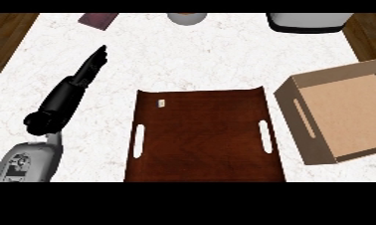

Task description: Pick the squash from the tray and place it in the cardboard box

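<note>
KITCHEN COUNTER, seen from above: My left hand (89, 67) lies at nine o'clock on the white marble counter (206, 59). Its black fingers are straight and close together, pointing toward one o'clock. The hand is fully extended and has hold of nothing. Its grey forearm comes in from the lower left corner, at about seven o'clock. The hand is well apart from the tray and touches nothing on it.

At eleven o'clock, against the far edge of the counter, sits a flat maroon object (99, 19), partly cut off by the frame.

The brown wooden tray (206, 139) fills the six o'clock position. It has a pale slot handle on its left side and another on its right. A small pale object (161, 102) lies on the tray near its ten o'clock corner. It is too small for me to tell whether it is the squash.

At twelve o'clock a round grey object (186, 18) shows at the far edge, only its near rim in view.

The cardboard box (352, 114) stands open at three to four o'clock, just beside the tray's right edge. It is turned at a slight angle, and a slot shows in its near wall. Its floor is bare brown card.

At one to two o'clock a white appliance with a black base (308, 21) sits at the counter's far edge.
</note>
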`<action>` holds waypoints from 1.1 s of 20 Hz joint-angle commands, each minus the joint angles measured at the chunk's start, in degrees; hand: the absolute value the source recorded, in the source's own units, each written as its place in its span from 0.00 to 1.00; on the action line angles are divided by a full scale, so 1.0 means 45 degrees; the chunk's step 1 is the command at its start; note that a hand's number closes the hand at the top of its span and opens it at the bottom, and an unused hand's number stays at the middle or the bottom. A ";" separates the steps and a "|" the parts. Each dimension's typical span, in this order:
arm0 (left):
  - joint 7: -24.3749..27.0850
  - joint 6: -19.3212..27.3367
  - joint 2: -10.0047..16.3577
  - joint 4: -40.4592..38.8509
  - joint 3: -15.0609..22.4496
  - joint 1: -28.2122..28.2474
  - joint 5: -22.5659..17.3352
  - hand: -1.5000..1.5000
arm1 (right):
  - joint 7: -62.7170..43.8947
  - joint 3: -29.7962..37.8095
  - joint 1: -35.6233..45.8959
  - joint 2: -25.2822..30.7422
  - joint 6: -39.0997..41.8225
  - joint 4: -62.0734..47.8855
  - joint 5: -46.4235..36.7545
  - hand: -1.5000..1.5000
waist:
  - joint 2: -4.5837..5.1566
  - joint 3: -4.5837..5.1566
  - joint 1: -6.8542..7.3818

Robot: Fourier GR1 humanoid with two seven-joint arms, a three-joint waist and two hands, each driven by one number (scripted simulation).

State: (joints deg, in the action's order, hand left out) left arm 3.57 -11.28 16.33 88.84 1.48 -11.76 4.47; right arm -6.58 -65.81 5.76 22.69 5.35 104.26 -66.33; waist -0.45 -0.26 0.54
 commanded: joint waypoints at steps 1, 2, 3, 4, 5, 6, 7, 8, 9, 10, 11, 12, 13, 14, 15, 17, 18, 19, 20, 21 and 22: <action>0.0105 0.0135 -0.0004 -0.0026 -0.0086 0.0077 0.0074 0.50 | 0.2817 -0.1439 -0.0204 0.2348 -0.1369 0.2571 0.0096 1.00 | -0.0103 -0.0013 -0.0135; 0.0016 0.0199 -0.0077 -0.0033 0.0032 0.0001 0.0188 0.50 | 0.3246 -0.1551 -0.0287 0.3051 -0.1812 0.3173 0.0016 1.00 | -0.0105 -0.0023 -0.0318; 0.0050 0.0214 -0.0129 -0.0184 -0.0038 0.0060 0.0110 0.50 | 0.3553 -0.1512 -0.0107 0.3692 -0.2042 0.4107 -0.0199 1.00 | -0.0113 0.0005 -0.0415; 0.0210 0.0305 -0.0034 -0.0289 -0.0069 0.0283 0.0295 0.50 | 0.3868 -0.1450 -0.0315 0.4324 -0.2583 0.4746 -0.0097 1.00 | -0.0077 0.0000 -0.0454; 0.0140 0.0170 0.0073 -0.0009 -0.0155 0.0276 0.0127 0.50 | 0.4083 -0.1061 -0.0337 0.4921 -0.2939 0.5039 0.0139 1.00 | -0.0099 -0.0016 -0.0385; 0.0050 0.0005 0.0234 0.0094 -0.0313 0.0227 -0.0057 0.50 | 0.4271 -0.0946 -0.0495 0.5322 -0.3240 0.5302 0.0379 1.00 | -0.0077 -0.0005 -0.0401; 0.0024 0.0426 -0.0138 -0.0119 -0.0167 0.0048 0.0192 0.50 | 0.4442 -0.0733 -0.0541 0.5695 -0.3373 0.5427 0.0704 1.00 | 0.0012 0.0004 -0.0636; -0.0081 0.0332 0.0149 -0.0004 -0.0311 0.0020 0.0208 0.50 | 0.4329 -0.0306 -0.0726 0.5747 -0.3929 0.5469 0.1006 1.00 | 0.0006 -0.0017 -0.0671; -0.0178 0.0411 0.0089 0.0085 -0.0410 0.0109 0.0108 0.50 | 0.4197 0.0061 -0.0920 0.5853 -0.4218 0.5564 0.1419 1.00 | 0.0018 -0.0014 -0.0651; -0.0118 0.0384 0.0052 0.0100 -0.0292 0.0247 0.0171 0.50 | 0.3923 0.0383 -0.1080 0.5653 -0.4488 0.5710 0.1722 1.00 | 0.0025 -0.0008 -0.0754; 0.0134 0.0401 -0.0011 0.0085 -0.0233 0.0340 0.0213 0.50 | 0.3737 0.0612 -0.1274 0.5632 -0.4493 0.5927 0.2205 1.00 | 0.0079 0.0024 -0.0755; -0.0167 0.0429 0.0199 0.0272 -0.0432 0.0119 0.0198 0.50 | 0.3547 0.0899 -0.1487 0.5502 -0.4848 0.5627 0.2511 1.00 | 0.0078 -0.0013 -0.0775; 0.0028 0.0421 0.0136 0.0131 -0.0408 0.0247 0.0194 0.50 | 0.3316 0.1155 -0.1551 0.5321 -0.4910 0.5774 0.2783 1.00 | 0.0129 0.0017 -0.0815; -0.0115 0.0407 0.0231 0.0293 -0.0542 0.0307 0.0101 0.50 | 0.3025 0.1226 -0.1859 0.5112 -0.4930 0.5772 0.3171 1.00 | 0.0120 0.0014 -0.0746; 0.0039 0.0355 0.0284 0.0198 -0.0547 0.0199 0.0130 0.50 | 0.2876 0.1744 -0.1762 0.5044 -0.5118 0.5510 0.3431 1.00 | 0.0215 0.0017 -0.0746; -0.0037 0.0352 0.0284 0.0296 -0.0522 0.0189 0.0139 0.50 | 0.2702 0.1970 -0.1883 0.5007 -0.5386 0.5531 0.3518 1.00 | 0.0179 0.0017 -0.0779; -0.0140 0.0369 0.0182 0.0224 -0.0501 0.0108 0.0080 0.50 | 0.2621 0.2159 -0.1899 0.5076 -0.5336 0.5408 0.3753 1.00 | 0.0249 0.0024 -0.0771; 0.0171 0.0404 0.0076 0.0220 -0.0397 0.0322 0.0149 0.50 | 0.2576 0.2387 -0.2019 0.4977 -0.5690 0.5340 0.4004 1.00 | 0.0259 0.0030 -0.0707; -0.0105 0.0277 0.0225 0.0281 -0.0502 0.0095 0.0031 0.50 | 0.2443 0.2650 -0.1876 0.4784 -0.5686 0.5370 0.4144 1.00 | 0.0266 0.0025 -0.0642; -0.0009 0.0311 0.0242 0.0271 -0.0488 -0.0009 0.0108 0.50 | 0.2473 0.2781 -0.1931 0.4879 -0.5734 0.5089 0.4378 1.00 | 0.0343 0.0020 -0.0646; -0.0119 0.0336 0.0060 0.0258 -0.0398 0.0044 0.0038 0.50 | 0.2415 0.2897 -0.1871 0.4802 -0.5748 0.5232 0.4431 1.00 | 0.0326 0.0033 -0.0641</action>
State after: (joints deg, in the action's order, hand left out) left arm 3.38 -9.74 17.03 89.90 -0.52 -11.20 4.89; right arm 5.84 -65.46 -4.57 40.75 -15.47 116.08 -55.15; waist 0.69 -0.16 -2.55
